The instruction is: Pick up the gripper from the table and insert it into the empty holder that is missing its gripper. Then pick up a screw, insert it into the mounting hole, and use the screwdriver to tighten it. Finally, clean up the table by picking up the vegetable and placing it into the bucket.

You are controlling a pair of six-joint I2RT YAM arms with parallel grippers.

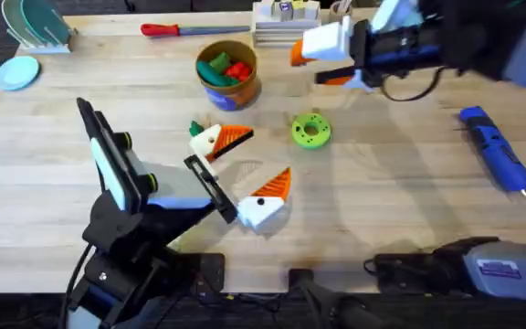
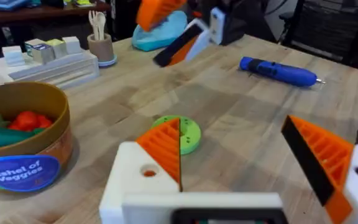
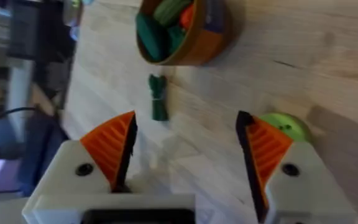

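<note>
A small dark green vegetable (image 1: pixel 195 128) (image 3: pixel 158 98) lies on the table (image 1: pixel 400 192), just left of my left gripper (image 1: pixel 266 153) (image 2: pixel 232 134). That gripper is open and low over the wood with nothing between its white, orange-padded fingers. The orange bucket (image 1: pixel 228 90) (image 2: pixel 42 155) (image 3: pixel 204 43) behind it holds toy vegetables. My right gripper (image 1: pixel 310 68) (image 3: pixel 187 124) hangs open and empty to the right of the bucket. The blue screwdriver (image 1: pixel 496 151) (image 2: pixel 278 70) lies at the far right. The loose gripper, the holder and the screw are out of view.
A green ring (image 1: pixel 310 130) (image 2: pixel 188 134) (image 3: pixel 288 124) sits just beyond the left gripper. A red-handled tool (image 1: pixel 167 29) and a white stand (image 1: pixel 286 23) line the back edge. Plates (image 1: pixel 16 73) occupy the far left corner.
</note>
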